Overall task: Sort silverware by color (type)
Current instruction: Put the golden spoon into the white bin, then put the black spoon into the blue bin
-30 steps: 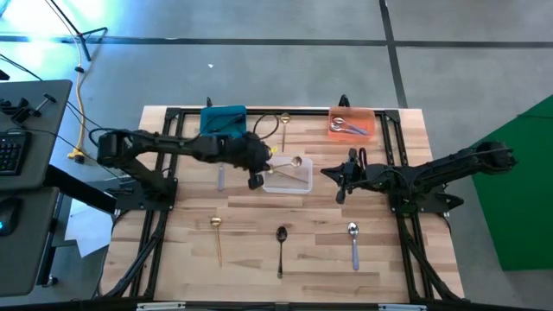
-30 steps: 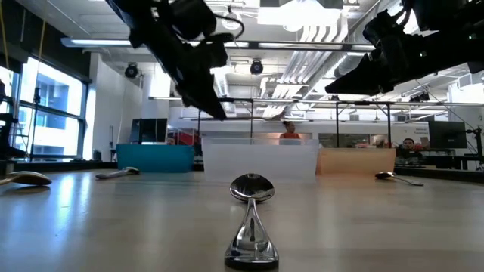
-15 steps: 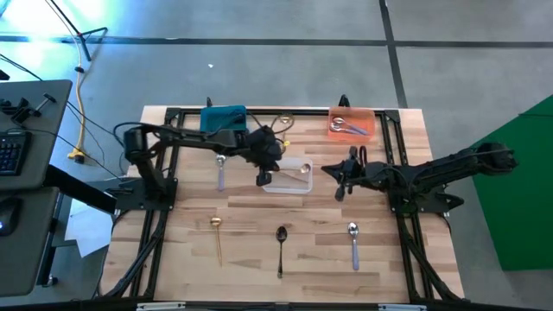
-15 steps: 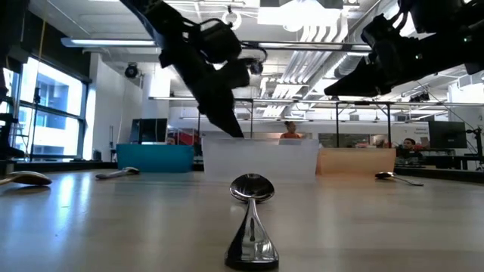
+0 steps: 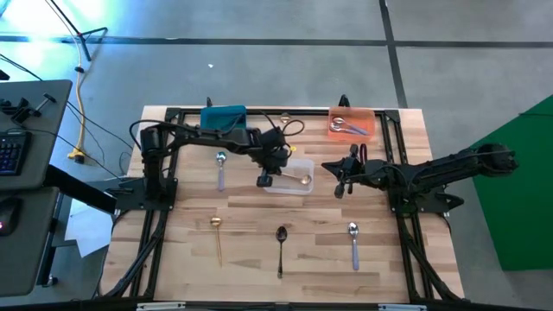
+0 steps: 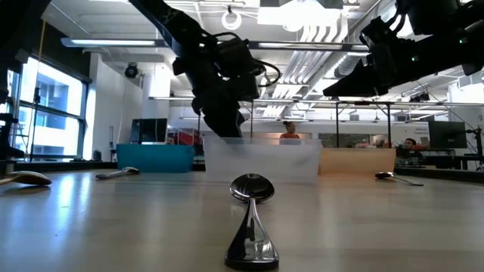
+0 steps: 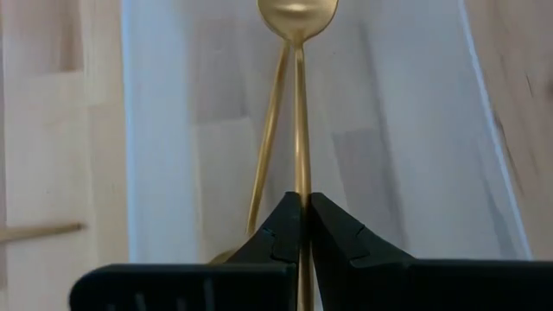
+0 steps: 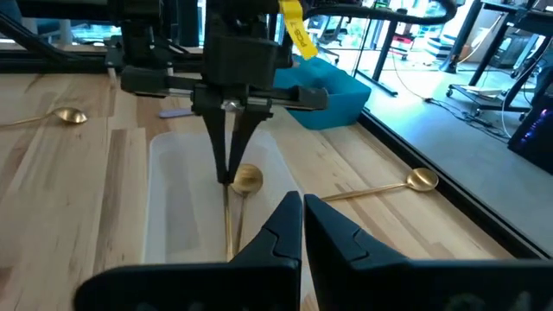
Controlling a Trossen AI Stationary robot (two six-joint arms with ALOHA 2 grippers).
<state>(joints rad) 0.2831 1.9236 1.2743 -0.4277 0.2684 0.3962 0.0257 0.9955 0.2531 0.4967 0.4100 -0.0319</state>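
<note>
My left gripper (image 5: 264, 179) (image 7: 300, 212) hangs over the clear bin (image 5: 294, 187), shut on a gold spoon (image 5: 301, 180). A second gold handle (image 7: 266, 151) lies slanting on the bin floor. My right gripper (image 5: 340, 187) (image 8: 302, 207) waits shut and empty to the right of the clear bin. On the table lie a gold spoon (image 5: 217, 233), a black spoon (image 5: 281, 245) (image 6: 252, 219) and two silver spoons with lilac handles (image 5: 219, 169) (image 5: 353, 242). Another gold spoon (image 5: 283, 123) lies near the far edge. My left gripper pinches the gold spoon's thin handle (image 7: 299, 177) between its two fingers, which come from above, pointing down into the clear bin. The handle runs out past the fingertips toward the table's right, and the bowl (image 7: 295, 13) (image 8: 248, 179) is over the bin floor. Whether the bowl rests there does not show.
A blue bin (image 5: 223, 117) stands at the far edge, left of centre. An orange bin (image 5: 366, 116) at the far right holds silver spoons (image 5: 346, 128). Black frame rails (image 5: 155, 216) run along both table sides. Bare wood lies between the near spoons.
My left gripper has carried the gold spoon toward the table's right, from the clear bin's left end a little way toward its middle, and has come down to the height of the bin's rim. It has stayed shut on the handle.
</note>
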